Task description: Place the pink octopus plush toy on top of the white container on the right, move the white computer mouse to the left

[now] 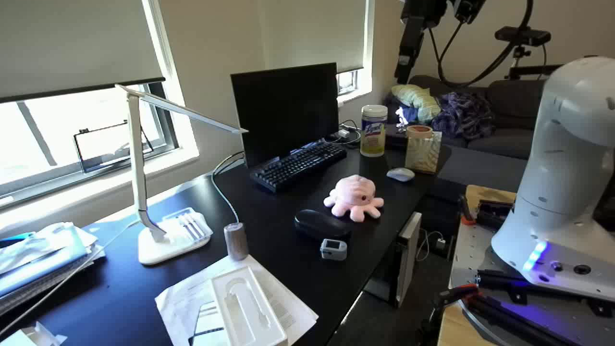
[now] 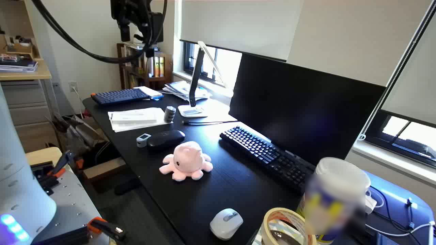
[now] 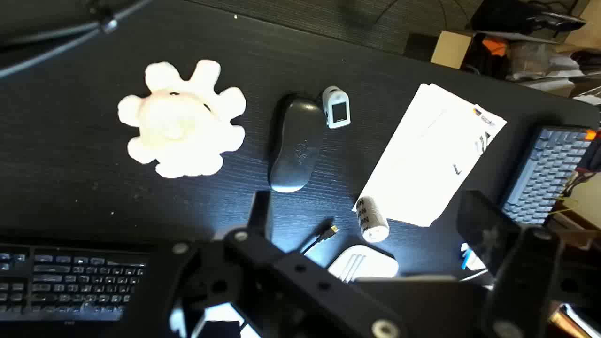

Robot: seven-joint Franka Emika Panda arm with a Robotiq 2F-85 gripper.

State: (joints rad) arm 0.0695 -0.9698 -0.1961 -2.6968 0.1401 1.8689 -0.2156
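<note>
Step in hand, as I judge it: approach to the plush; neither half of the task is done. My pincer (image 3: 367,204) is wide, jaws well apart, holding nothing, well above the desk (image 3: 94,197). In the wrist view the pink octopus plush (image 3: 181,124) sits at about 10 o'clock from the gap, legs splayed. A black case (image 3: 296,145) lies at 3 o'clock from it, near but apart.

In an exterior view the white-lidded canister (image 1: 374,144), which I take for the target container, stands between 12 and 1 o'clock from the plush. The white computer mouse (image 1: 400,174) rests at 2 o'clock from the plush, near a patterned box (image 1: 424,153).

Next move calls for: shift towards 10 o'clock in the wrist view, centre over the round head, descend, squeeze. Soft body should give, so grip firmly. Then lift above the canister's top before travelling. Top looks narrower than the leg spread; set down centred, release gently. Mouse follows; whose left is meant, I cannot tell.
</note>
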